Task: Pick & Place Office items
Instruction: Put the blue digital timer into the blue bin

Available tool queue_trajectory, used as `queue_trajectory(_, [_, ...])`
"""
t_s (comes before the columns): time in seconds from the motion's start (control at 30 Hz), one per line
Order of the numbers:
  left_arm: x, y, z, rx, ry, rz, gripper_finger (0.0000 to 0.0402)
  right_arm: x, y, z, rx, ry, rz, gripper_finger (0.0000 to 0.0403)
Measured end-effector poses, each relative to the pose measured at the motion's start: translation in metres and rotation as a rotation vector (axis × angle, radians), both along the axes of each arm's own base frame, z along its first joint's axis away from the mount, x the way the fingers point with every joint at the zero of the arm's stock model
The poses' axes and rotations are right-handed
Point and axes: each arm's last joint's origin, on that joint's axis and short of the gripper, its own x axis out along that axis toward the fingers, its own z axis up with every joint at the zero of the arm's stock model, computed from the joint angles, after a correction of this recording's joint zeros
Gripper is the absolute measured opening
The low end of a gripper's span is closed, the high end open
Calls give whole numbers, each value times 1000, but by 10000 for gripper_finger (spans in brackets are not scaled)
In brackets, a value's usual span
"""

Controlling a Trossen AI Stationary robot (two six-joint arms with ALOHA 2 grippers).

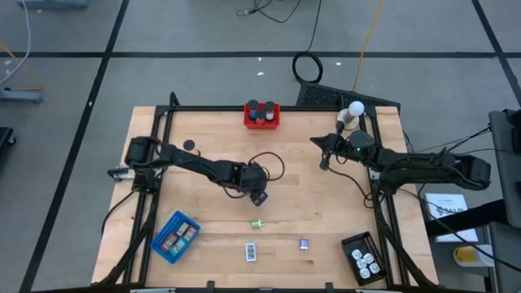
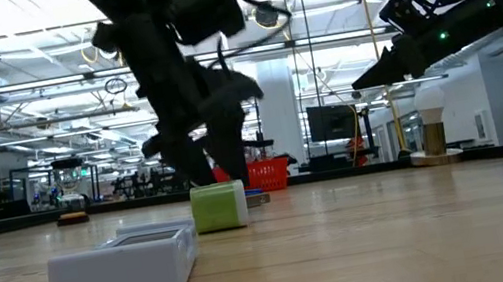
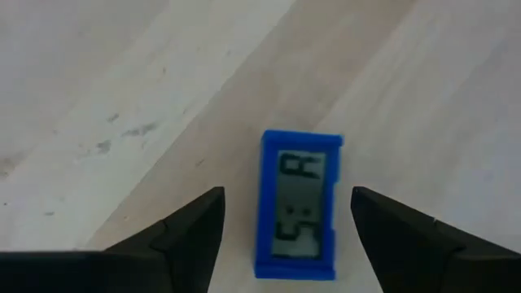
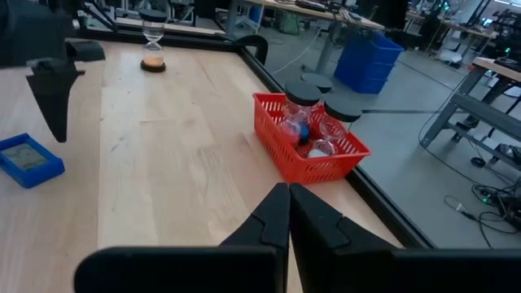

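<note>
A blue rectangular block point(image 3: 299, 203) with a grey display face lies flat on the wooden table. My left gripper point(image 3: 286, 195) hovers over it, open, pointing steeply down, with a finger on each long side and a gap to both. In the right wrist view the block point(image 4: 28, 160) lies below that gripper point(image 4: 57, 89). My right gripper point(image 4: 289, 191) is shut and holds nothing, raised at the table's right point(image 1: 321, 145). A green piece point(image 1: 257, 222), a white-labelled rectangle point(image 1: 251, 251) and a purple piece point(image 1: 304, 244) lie toward the near edge.
A red tray point(image 1: 262, 115) with black-capped cylinders stands at the far edge. A blue tray point(image 1: 175, 237) with pieces sits near left and a black tray point(image 1: 363, 257) near right. A white ball on a stand point(image 1: 355, 110) is at the far right, and a black frame point(image 1: 155, 146) borders the table.
</note>
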Motion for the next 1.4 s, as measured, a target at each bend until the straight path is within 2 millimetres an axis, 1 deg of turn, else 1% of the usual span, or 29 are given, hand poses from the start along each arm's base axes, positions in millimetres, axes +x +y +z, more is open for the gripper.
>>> queue_trajectory(0.07, [3, -1, -5, -2, 38, -8, 270, 0, 0, 0, 0, 0, 0, 1])
queue_trajectory(0.17, [8, -2, -10, 0, 49, -13, 261, 0, 0, 0, 0, 0, 0, 1])
queue_trajectory(0.27, [8, -2, -11, -2, 53, -11, 242, 0, 0, 0, 0, 1, 0, 1])
queue_trajectory(0.4, [7, 3, -12, -26, 67, 9, 197, 0, 0, 0, 0, 1, 0, 1])
queue_trajectory(0.5, [7, 5, -11, -43, 70, -6, 159, 0, 0, 0, -1, 2, -1, 1])
queue_trajectory(0.57, [7, 5, -11, -45, 70, -13, 141, 0, 0, 0, -2, 2, -2, 1])
queue_trajectory(0.73, [2, 8, -5, -53, 97, -16, 141, 0, 0, 0, -3, 2, -2, 1])
queue_trajectory(0.83, [-8, 10, 12, -65, 124, -18, 148, 0, 0, 0, -3, 2, -2, 1])
queue_trajectory(0.9, [-18, 10, 26, -71, 140, -16, 148, 0, 0, 0, -3, 3, -2, 1])
queue_trajectory(1.0, [-34, 5, 55, -73, 135, -21, 141, 0, 0, 0, -4, 2, -2, 1])
queue_trajectory(1.07, [-48, -1, 76, -69, 114, -33, 140, 0, 0, 0, -3, 1, -2, 0])
queue_trajectory(1.17, [-68, -11, 102, -52, 83, -45, 140, 0, 0, 0, -2, 1, -3, 0])
queue_trajectory(1.27, [-90, -22, 122, -44, 73, -49, 143, 0, 0, 0, -1, 0, -3, 0])
queue_trajectory(1.4, [-116, -40, 137, -57, 96, -52, 148, 0, 0, 0, -1, 0, -3, 0])
